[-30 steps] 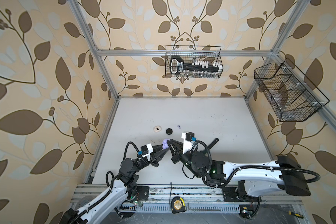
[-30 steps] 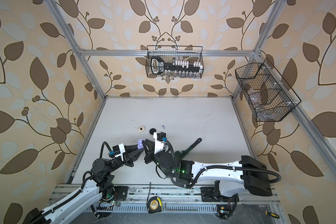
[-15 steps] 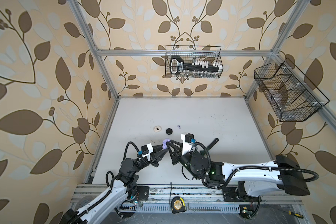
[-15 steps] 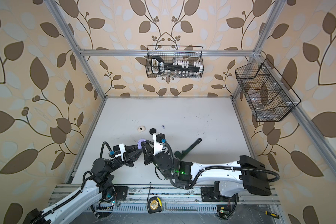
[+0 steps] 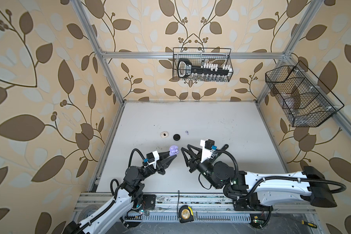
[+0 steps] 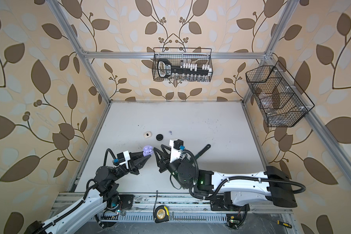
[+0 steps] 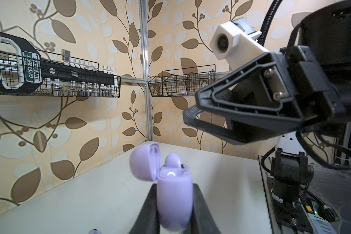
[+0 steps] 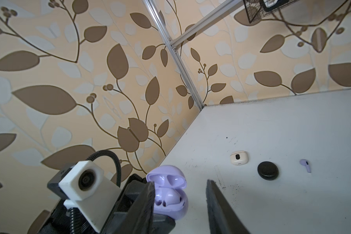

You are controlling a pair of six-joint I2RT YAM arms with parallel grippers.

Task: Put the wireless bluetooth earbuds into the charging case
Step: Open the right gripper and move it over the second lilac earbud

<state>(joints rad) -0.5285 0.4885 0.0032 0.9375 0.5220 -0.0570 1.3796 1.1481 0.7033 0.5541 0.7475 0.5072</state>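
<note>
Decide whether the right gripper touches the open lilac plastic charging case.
Apart. The left wrist view shows wallpaper between the right gripper and the lilac plastic charging case.

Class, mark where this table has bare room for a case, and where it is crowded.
Free: the table between back wall and the row of white case, black case, lilac earbud. Crowded: mid-front, where left claw, gripping the lilac case, faces the right claw.

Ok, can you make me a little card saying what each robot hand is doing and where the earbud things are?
Left gripper: shut on the lilac case, lid open
In the case: one lilac earbud
Right gripper: open, empty, facing the case
Loose earbud: lilac, on the table by the black case
White case: closed, on the table beside the black one
</note>
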